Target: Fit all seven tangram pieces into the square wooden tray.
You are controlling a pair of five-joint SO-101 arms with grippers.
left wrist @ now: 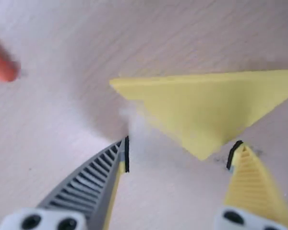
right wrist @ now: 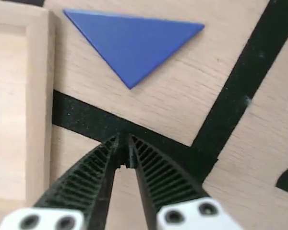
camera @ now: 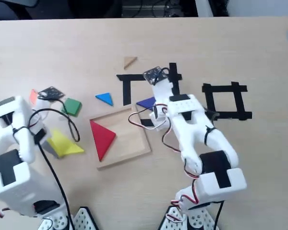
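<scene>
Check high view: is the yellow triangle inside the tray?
No, the yellow triangle lies on the table to the left of the wooden tray, which holds the red triangle.

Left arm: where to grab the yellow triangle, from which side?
Probably grip the yellow triangle across the corner nearest the left gripper, coming down from above. It lies flat on the table, and that narrowing corner sits between the open fingers.
</scene>
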